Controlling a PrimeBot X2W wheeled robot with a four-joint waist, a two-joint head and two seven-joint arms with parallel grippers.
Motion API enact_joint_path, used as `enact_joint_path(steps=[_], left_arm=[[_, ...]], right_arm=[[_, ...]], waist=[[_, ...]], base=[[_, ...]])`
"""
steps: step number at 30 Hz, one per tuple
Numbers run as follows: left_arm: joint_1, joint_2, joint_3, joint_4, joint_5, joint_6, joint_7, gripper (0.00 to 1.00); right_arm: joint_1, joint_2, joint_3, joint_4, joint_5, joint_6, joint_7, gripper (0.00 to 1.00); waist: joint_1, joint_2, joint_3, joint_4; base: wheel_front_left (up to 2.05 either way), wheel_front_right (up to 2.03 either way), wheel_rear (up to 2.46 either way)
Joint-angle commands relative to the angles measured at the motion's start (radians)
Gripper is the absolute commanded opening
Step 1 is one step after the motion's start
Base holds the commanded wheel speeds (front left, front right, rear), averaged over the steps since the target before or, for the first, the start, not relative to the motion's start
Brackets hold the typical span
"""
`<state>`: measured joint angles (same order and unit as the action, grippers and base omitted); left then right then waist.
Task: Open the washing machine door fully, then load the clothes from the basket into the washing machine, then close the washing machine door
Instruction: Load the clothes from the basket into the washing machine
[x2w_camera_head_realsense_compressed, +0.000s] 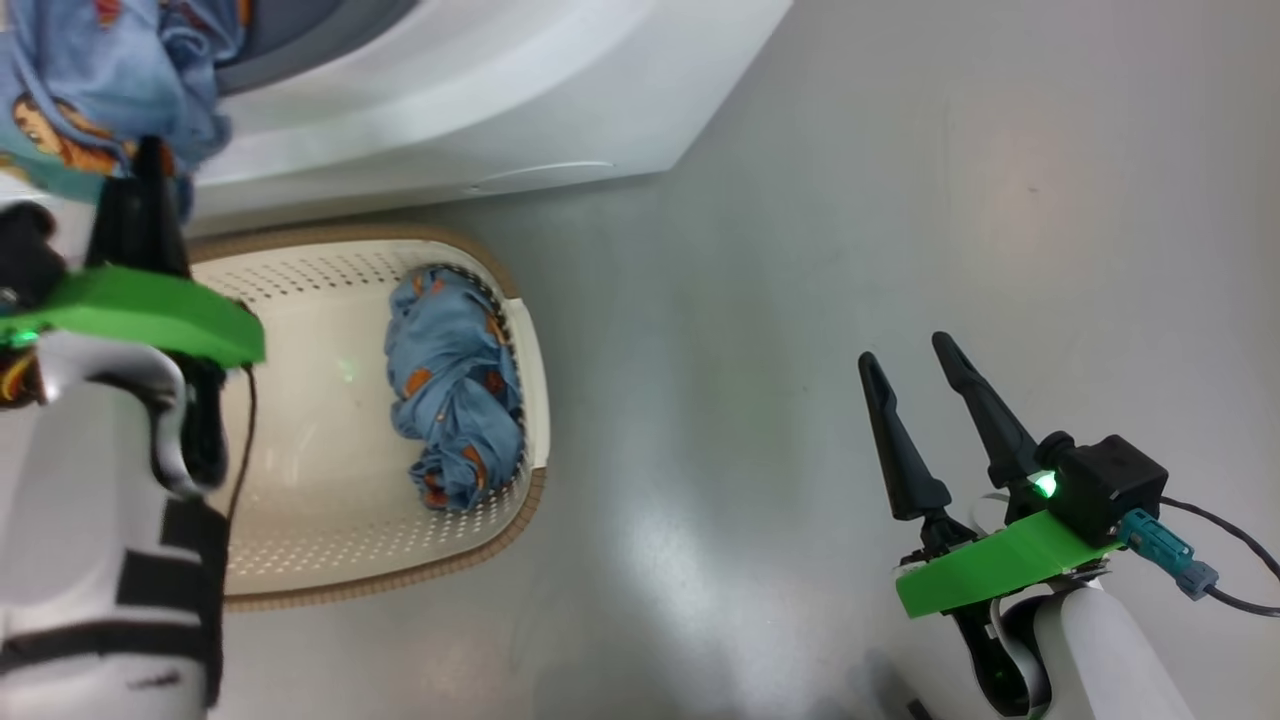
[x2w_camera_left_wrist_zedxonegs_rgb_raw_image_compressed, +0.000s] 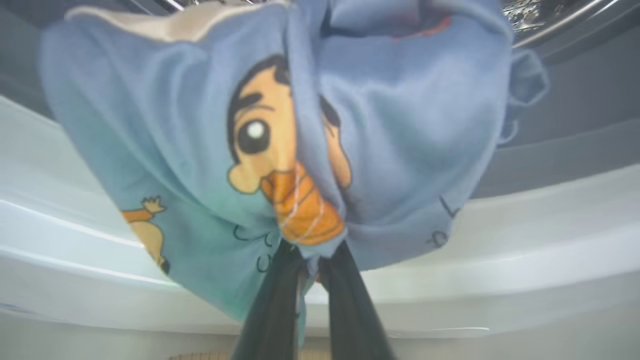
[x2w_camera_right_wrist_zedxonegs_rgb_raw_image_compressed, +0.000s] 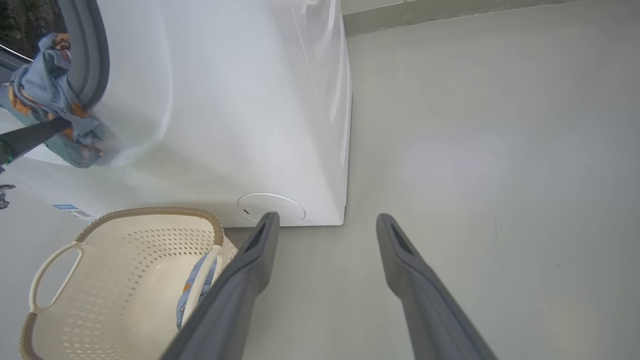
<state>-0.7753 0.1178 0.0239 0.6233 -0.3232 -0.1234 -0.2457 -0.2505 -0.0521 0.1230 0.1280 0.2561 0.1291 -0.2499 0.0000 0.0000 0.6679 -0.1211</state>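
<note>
As left pincer (x2w_camera_left_wrist_zedxonegs_rgb_raw_image_compressed: 315, 248) apparently nips cartoon garment (x2w_camera_left_wrist_zedxonegs_rgb_raw_image_compressed: 200, 165), head view shows basket (x2w_camera_head_realsense_compressed: 310, 300).

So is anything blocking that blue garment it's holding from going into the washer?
Nothing visible does. The left fingers pinch the blue garment right at the mouth of the washing machine; the grey gasket and steel drum lie just behind the cloth.

The blue label (x2w_camera_right_wrist_zedxonegs_rgb_raw_image_compressed: 70, 211) on the washing machine (x2w_camera_right_wrist_zedxonegs_rgb_raw_image_compressed: 225, 100) is unreadable.
</note>
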Motion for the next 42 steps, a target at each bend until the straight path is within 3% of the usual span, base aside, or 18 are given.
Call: enact_joint_path(steps=[1,8,16,28,42], left_arm=[[0.047,0.041,0.001,-0.092,0.029,-0.005,-0.016,0.00],[0.115,0.054,-0.027,-0.235,0.067,0.004,-0.013,0.00],[0.032,0.114,-0.037,-0.319,0.081,0.006,0.084,0.00],[-0.220,0.191,-0.100,-0.224,0.112,0.000,0.222,0.00],[-0.477,0.245,-0.118,-0.037,0.081,-0.004,0.258,0.00]], right_arm=[[0.014,0.002,0.020,-0.012,0.002,0.002,-0.012,1.00],[0.016,0.002,0.028,-0.003,0.006,0.002,-0.012,1.00],[0.010,0.002,0.061,0.004,0.021,0.002,-0.012,1.00],[0.011,0.002,0.081,0.002,0.053,0.002,-0.012,1.00],[0.011,0.002,0.094,-0.004,0.076,0.002,-0.012,1.00]], waist=[[0.0000,0.0000,-0.023,0.026],[0.0000,0.0000,-0.054,0.043],[0.0000,0.0000,-0.074,0.005],[0.0000,0.0000,-0.035,-0.071],[0.0000,0.0000,0.091,-0.095]], base=[[0.00,0.00,0.00],[0.00,0.00,0.00],[0.00,0.00,0.00],[0.00,0.00,0.00],[0.00,0.00,0.00]])
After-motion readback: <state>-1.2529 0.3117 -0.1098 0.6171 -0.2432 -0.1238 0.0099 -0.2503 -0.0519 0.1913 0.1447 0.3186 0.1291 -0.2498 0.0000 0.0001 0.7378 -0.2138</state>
